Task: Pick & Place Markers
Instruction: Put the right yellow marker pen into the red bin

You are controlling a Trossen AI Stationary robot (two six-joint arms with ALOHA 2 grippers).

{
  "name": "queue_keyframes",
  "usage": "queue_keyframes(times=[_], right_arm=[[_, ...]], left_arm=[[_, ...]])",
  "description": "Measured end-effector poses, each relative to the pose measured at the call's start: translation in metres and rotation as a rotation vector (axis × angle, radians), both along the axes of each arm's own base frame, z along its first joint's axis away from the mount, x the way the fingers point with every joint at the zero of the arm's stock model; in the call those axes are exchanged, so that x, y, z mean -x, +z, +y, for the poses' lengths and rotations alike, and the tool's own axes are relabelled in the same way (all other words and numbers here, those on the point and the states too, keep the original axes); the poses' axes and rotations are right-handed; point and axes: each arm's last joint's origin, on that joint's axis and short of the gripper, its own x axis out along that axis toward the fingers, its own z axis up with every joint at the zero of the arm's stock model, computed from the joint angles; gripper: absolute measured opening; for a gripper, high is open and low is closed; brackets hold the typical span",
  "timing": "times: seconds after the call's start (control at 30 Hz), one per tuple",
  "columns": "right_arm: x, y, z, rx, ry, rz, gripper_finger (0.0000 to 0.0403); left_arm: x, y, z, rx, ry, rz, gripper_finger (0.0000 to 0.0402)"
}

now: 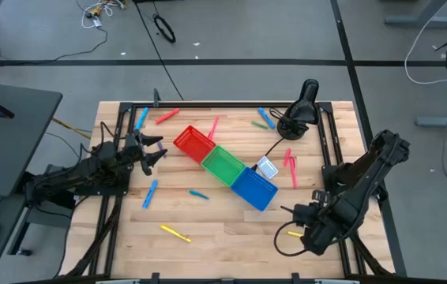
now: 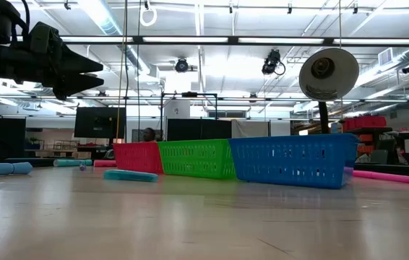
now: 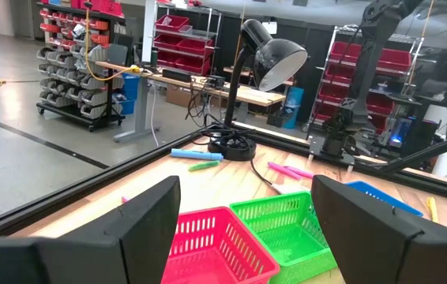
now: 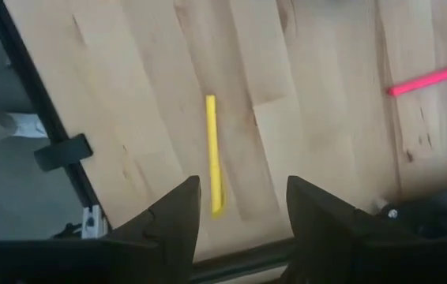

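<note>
The right gripper (image 4: 239, 209) hangs with its fingers apart over a yellow marker (image 4: 214, 154) that lies on the counter (image 1: 223, 229) near its edge, well away from the blue bin (image 1: 253, 189). The left gripper (image 1: 157, 151), fingers also spread and holding nothing, hovers just beside the red bin (image 1: 193, 143), which stands in a diagonal row with the green bin (image 1: 223, 166) and the blue one. Other markers lie scattered on the counter around the bins, including pink markers (image 1: 291, 167) beside the blue bin and near the desk lamp (image 1: 301, 106).

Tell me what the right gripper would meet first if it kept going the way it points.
Probably the yellow marker: it lies on the table right ahead of the open right gripper, between the fingers' line. Depth is unclear.
</note>
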Motion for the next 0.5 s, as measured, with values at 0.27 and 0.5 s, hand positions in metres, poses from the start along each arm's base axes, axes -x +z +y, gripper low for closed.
queue_keyframes(times=[0.27, 0.5], right_arm=[[0.004, -0.039, 0.012, -0.089, 0.018, 0.008, 0.0192], [0.007, -0.057, 0.010, -0.087, -0.031, 0.026, 0.0192]], left_arm=[[0.000, 0.000, 0.000, 0.000, 0.000, 0.000, 0.0291], [0.000, 0.000, 0.000, 0.000, -0.001, 0.000, 0.0291]])
